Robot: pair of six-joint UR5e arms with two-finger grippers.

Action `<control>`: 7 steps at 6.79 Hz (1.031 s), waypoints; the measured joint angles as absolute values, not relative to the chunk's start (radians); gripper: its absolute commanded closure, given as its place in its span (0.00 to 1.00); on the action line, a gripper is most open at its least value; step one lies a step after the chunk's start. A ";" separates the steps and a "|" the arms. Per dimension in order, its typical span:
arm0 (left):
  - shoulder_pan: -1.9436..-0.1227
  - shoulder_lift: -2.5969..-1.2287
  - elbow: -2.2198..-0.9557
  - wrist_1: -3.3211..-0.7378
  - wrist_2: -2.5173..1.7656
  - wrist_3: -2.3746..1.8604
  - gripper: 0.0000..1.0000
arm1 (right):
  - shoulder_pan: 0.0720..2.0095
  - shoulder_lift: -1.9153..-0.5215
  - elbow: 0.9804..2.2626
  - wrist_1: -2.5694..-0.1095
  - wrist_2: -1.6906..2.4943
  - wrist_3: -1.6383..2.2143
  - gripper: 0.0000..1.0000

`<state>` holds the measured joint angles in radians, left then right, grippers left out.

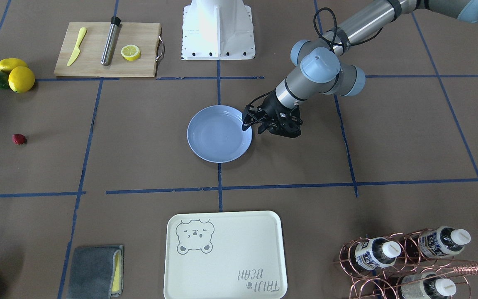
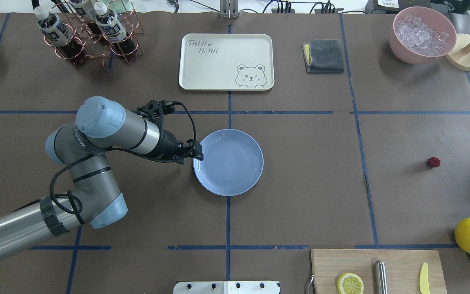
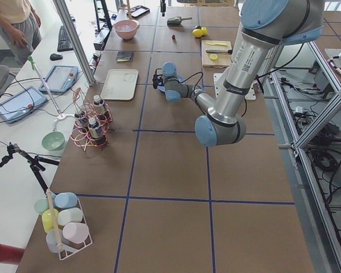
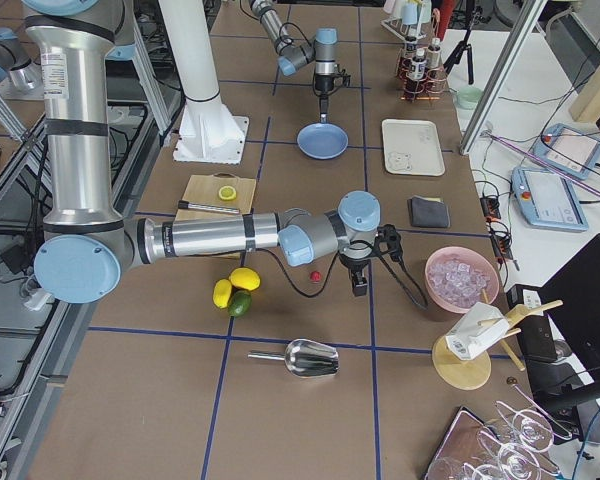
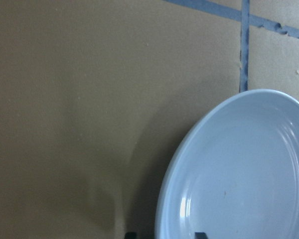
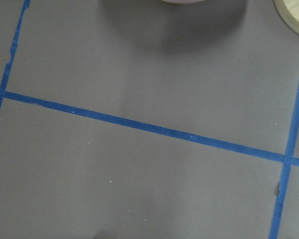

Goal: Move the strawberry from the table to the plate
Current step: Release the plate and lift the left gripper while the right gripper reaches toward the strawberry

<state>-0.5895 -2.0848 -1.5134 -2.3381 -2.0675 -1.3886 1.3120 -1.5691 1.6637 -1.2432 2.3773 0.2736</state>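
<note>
Strawberry (image 2: 433, 162) on table (image 2: 300, 183), well right of plate (image 2: 255, 148)

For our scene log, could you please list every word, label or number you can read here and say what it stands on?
"TAIJI BEAR": printed on the cream tray, in the corner opposite the bear drawing.
Bottle labels: print too small to read.
Lettering on the left arm: too blurred to read.
</note>
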 measured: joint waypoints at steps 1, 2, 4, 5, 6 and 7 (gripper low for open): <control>-0.634 -2.058 -1.556 -2.336 -2.071 -1.387 0.16 | 1.269 -1.572 1.663 -1.148 2.374 0.416 0.00; -0.680 -2.031 -1.596 -2.334 -2.074 -1.385 0.16 | 1.213 -1.580 1.664 -1.035 2.347 0.618 0.00; -0.723 -2.015 -1.623 -2.332 -2.077 -1.382 0.16 | 1.095 -1.602 1.664 -0.943 2.239 0.867 0.00; -0.727 -2.013 -1.631 -2.332 -2.076 -1.382 0.16 | 1.066 -1.621 1.665 -0.935 2.218 0.901 0.01; -0.728 -2.012 -1.639 -2.332 -2.075 -1.382 0.16 | 1.047 -1.649 1.666 -0.932 2.213 0.912 0.01; -0.728 -2.012 -1.644 -2.332 -2.074 -1.383 0.16 | 1.019 -1.671 1.664 -0.933 2.208 0.915 0.05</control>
<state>-0.7283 -2.0116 -1.6437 -2.3317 -2.0742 -1.3832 1.0188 -1.6711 1.6635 -0.9326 2.2082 0.9150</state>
